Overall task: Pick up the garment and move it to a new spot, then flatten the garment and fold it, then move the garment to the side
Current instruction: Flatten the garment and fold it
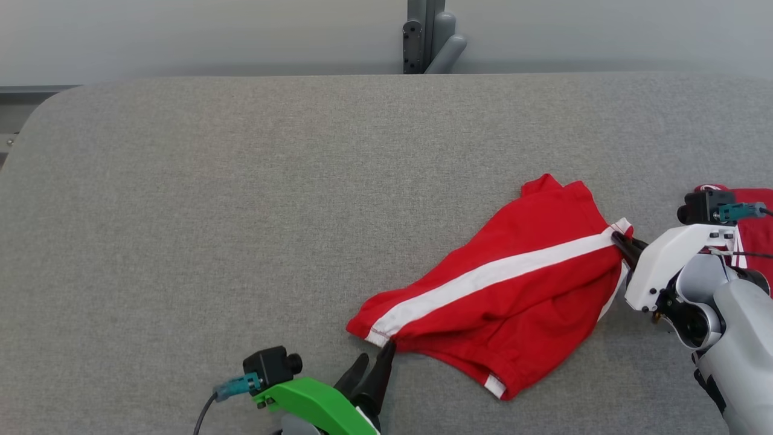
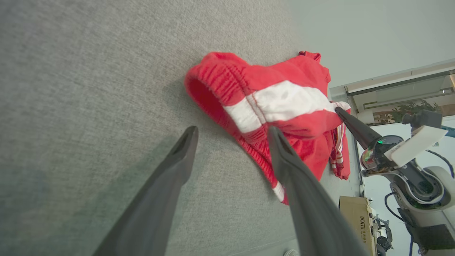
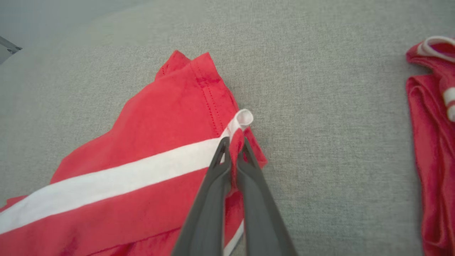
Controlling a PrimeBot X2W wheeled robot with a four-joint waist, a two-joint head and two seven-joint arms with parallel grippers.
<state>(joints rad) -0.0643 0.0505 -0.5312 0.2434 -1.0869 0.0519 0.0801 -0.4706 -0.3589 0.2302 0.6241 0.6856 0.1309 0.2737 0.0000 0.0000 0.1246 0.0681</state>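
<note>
Red garment: shorts with a white stripe down the side. It lies rumpled on the grey surface, stretched out lengthwise between the two claws.

Right claw: fingers drawn narrow and pressed together, pinching a fold of the leg hem right where the white stripe ends. A small loop of white hem curls up just beyond the fingertips. In the right wrist view the rest of the cloth spreads away to this claw's left, and the stripe runs off toward the lower left. Bare grey fabric lies ahead of the claw and to its right.

Left claw: fingers spread wide, nothing held between them. The elastic waistband sits just ahead of the fingertips, its opening gaping toward the claw. In the head view the tip of the right-hand finger meets the waistband corner at the stripe's other end. I cannot tell whether it touches the cloth or hangs just over it. The left-hand finger points at bare surface beside the waistband.

Second red garment: bunched, with white trim. It lies off to the right of the right claw, well apart from the held shorts, partly hidden behind that wrist in the head view.

Dark grey post: stands upright past the far edge of the surface, well ahead of both claws.
</note>
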